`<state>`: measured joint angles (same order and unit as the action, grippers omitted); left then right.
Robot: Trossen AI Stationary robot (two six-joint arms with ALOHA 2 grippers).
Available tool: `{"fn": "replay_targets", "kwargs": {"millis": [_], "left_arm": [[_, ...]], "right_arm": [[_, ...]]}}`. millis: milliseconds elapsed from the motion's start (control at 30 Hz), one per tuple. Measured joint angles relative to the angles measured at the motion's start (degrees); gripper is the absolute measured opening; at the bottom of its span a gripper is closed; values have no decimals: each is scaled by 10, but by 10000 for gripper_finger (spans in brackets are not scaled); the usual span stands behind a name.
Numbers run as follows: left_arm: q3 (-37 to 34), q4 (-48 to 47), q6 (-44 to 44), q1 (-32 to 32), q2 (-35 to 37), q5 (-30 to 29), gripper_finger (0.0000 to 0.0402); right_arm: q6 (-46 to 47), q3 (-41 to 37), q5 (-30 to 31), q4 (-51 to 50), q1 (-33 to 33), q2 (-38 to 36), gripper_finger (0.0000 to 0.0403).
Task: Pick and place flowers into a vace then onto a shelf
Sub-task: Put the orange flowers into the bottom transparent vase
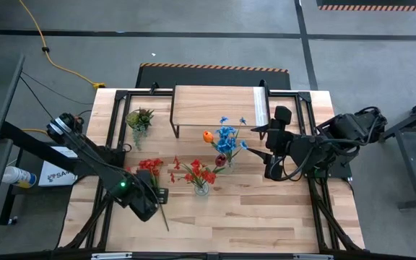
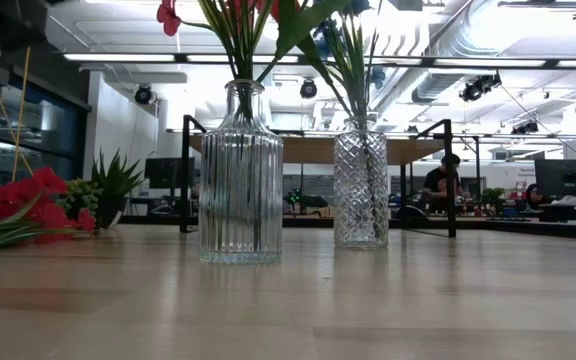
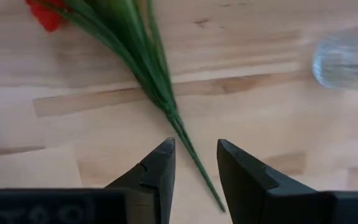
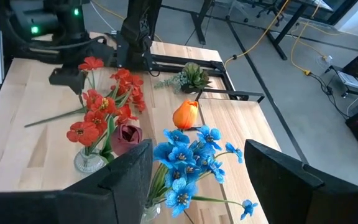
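The wooden table [image 1: 266, 209] is carrying the shelf [image 1: 211, 105] at its far edge. In front of the shelf a diamond-cut glass vase [image 2: 361, 185] is holding the blue flowers [image 1: 227, 139], orange tulip [image 1: 208, 136] and what looks like the maroon tulip [image 4: 127, 135]. A ribbed vase [image 2: 241, 172] is holding red flowers [image 1: 201, 173]. A second red bunch [image 1: 150, 167] is lying flat on the table. The left gripper [image 3: 194, 163] is hovering partly open astride that bunch's stem [image 3: 194, 163], gripping nothing. The right gripper [image 4: 197, 171] is waiting open beside the blue flowers.
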<state>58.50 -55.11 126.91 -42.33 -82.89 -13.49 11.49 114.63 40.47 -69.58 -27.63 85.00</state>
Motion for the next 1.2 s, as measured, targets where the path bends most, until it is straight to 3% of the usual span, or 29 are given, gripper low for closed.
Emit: {"fn": "replay_targets", "kwargs": {"millis": [533,1200], "left_arm": [[0,66,57,5,-103,15,152],[-13,116,74,23,-170,53,152]], "right_arm": [[-26,0,-5,0,0,0,245],[-19,0,-43,3,0,0,245]]}}
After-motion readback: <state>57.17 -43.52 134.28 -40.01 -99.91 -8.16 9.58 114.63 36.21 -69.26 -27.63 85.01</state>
